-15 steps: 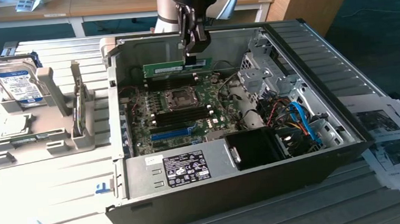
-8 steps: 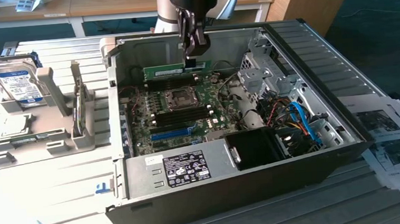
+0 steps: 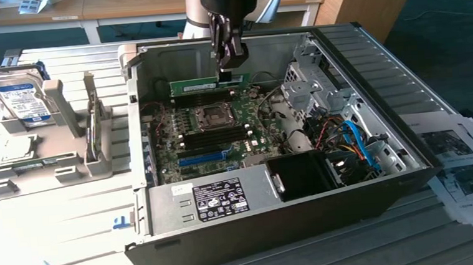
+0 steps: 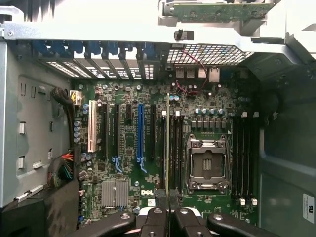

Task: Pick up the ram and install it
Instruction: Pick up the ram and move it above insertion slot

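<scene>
You had the open computer case (image 3: 365, 55) on the desk (image 3: 59, 213), with the arm (image 3: 225, 2) reaching straight down, clear of its walls, and the hand (image 3: 232, 67) nearly closed, pinching the ram (image 3: 204, 83) edge-down over the motherboard (image 4: 131, 163) beside the processor socket (image 4: 206, 165).

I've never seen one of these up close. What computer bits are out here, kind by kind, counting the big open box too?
Memory sticks: 2, the ram, gripped in the fingers, and one lying in the holder
Hard drive: 1
Processor chip: 1
Open computer case: 1
Expansion card: 1
Total: 6
</scene>
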Robot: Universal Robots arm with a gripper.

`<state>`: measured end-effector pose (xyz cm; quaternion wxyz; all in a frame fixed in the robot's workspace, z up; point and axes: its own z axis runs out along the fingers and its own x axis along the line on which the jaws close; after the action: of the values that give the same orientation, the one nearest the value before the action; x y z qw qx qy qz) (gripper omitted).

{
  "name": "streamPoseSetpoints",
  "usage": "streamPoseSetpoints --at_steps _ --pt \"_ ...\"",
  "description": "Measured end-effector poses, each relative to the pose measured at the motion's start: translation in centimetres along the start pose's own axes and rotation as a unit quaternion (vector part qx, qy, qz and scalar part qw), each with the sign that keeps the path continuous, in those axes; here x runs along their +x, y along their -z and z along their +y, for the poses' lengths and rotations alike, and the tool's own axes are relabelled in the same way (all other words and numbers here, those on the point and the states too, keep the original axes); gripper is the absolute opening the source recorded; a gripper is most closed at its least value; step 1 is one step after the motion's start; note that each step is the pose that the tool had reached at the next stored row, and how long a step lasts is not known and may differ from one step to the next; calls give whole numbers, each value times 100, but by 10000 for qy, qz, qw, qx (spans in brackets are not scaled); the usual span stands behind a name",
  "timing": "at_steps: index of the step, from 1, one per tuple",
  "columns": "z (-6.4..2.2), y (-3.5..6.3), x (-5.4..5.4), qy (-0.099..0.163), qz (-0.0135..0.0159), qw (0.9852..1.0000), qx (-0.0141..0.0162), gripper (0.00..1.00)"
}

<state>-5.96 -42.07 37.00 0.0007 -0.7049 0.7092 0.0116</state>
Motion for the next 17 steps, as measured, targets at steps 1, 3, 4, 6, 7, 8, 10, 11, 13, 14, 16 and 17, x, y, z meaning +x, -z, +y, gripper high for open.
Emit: streamPoseSetpoints --at_steps 1,3,4,6,7,8,10,11,13,14,16,17 --pt "0 0 0 0 -1 10000 0 12" --pt "0 -1 0 0 -1 10000 0 12" --pt "-3 -1 0 0 -1 10000 0 12" --pt "-24 -2 0 0 -1 10000 0 12" --pt "-37 -1 0 -1 -1 10000 0 12" --pt "-47 -1 0 0 -1 10000 0 12" --pt "-67 -1 0 0 -1 10000 0 12" --pt "-78 -1 -1 0 -1 10000 0 12" --pt "-105 -1 0 0 -1 10000 0 12" --pt "-109 -1 0 0 -1 10000 0 12" --pt "-109 -1 0 -1 -1 10000 0 12" --pt "-109 -1 -1 0 -1 10000 0 12"
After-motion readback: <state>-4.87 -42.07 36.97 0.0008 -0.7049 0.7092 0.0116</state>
